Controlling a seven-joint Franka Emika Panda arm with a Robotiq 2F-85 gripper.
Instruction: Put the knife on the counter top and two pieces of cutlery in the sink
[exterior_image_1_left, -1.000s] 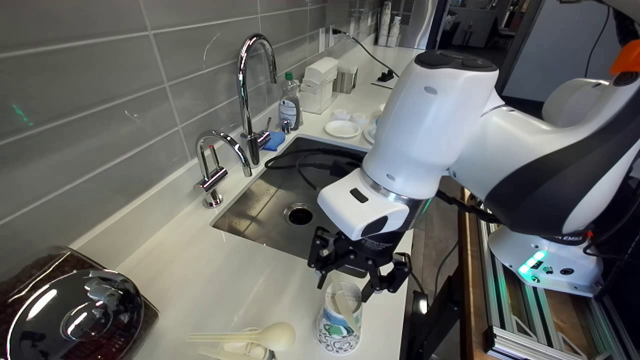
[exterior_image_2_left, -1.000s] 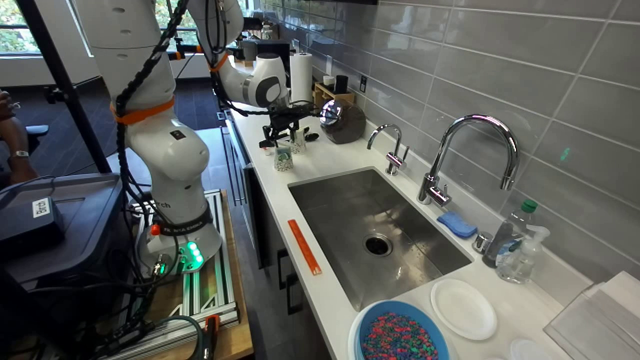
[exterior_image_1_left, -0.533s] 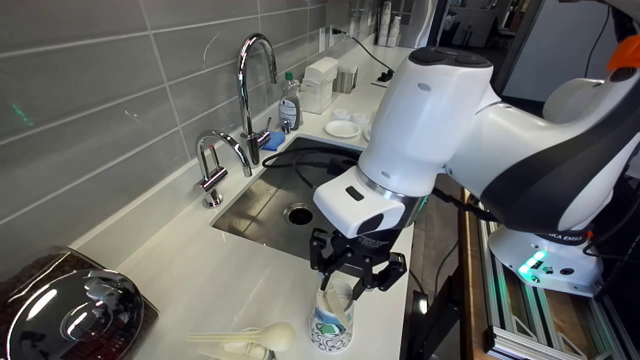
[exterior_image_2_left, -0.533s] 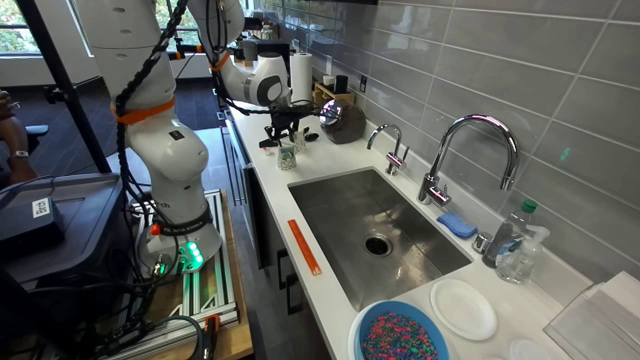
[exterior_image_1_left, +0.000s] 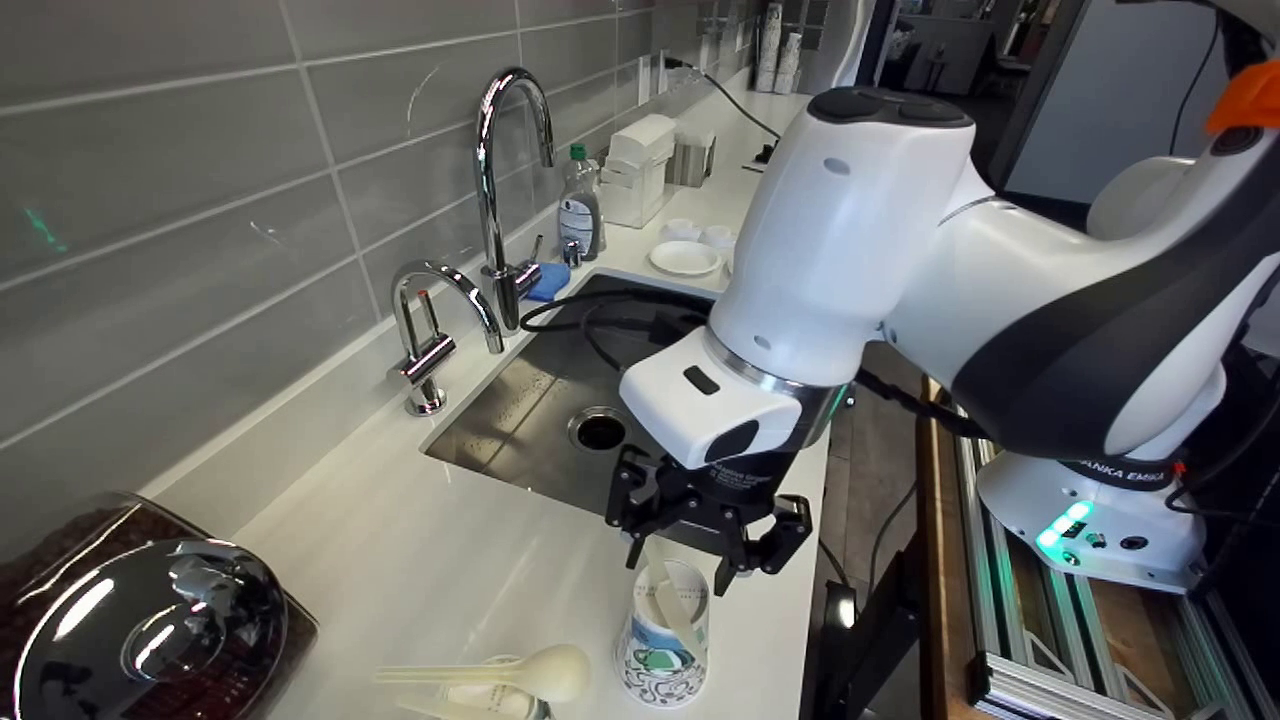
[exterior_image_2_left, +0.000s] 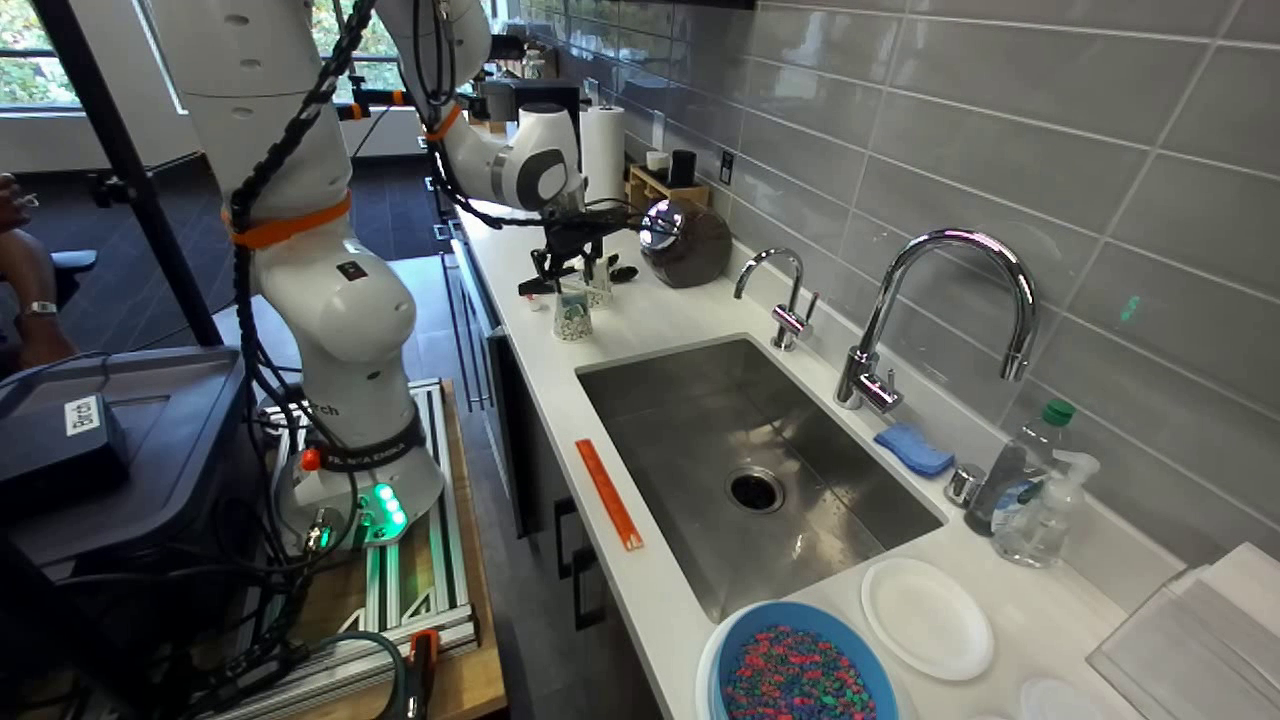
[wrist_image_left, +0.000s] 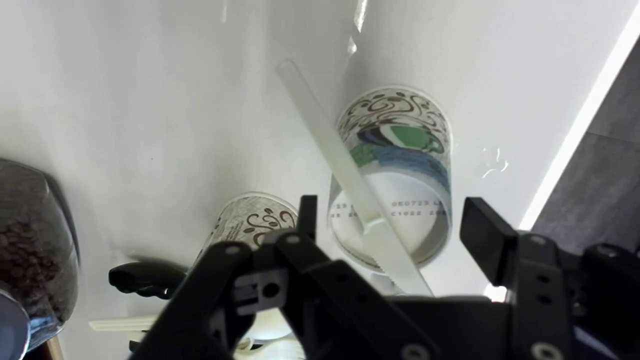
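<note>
A pale plastic knife (wrist_image_left: 345, 165) lies diagonally across the top of an upside-down paper cup (wrist_image_left: 412, 137), its serrated blade toward me. Just above that cup, my gripper (wrist_image_left: 395, 219) is open, one finger on each side of it, with a gap to the knife. The exterior view gives the same picture of the gripper (exterior_image_1_left: 680, 569) over the knife (exterior_image_1_left: 672, 606). Two pieces of cutlery, a spoon (exterior_image_1_left: 556, 672) and a fork (wrist_image_left: 272, 351), rest at a second cup (wrist_image_left: 250, 220) on the white counter top (exterior_image_1_left: 430, 560). The steel sink (exterior_image_2_left: 680, 440) shows nothing inside.
A glass jar of beans (wrist_image_left: 30, 245) and a black utensil (wrist_image_left: 145, 279) are on the second cup's side. The counter's front edge (wrist_image_left: 565, 145) is close on the right. Faucets (exterior_image_2_left: 890, 300) stand behind the sink; an orange strip (exterior_image_2_left: 610, 495) lies in front.
My gripper has shifted a little to the left in an exterior view. Its fingers drew closer, then spread again. The cup with the knife on it slid slightly left.
</note>
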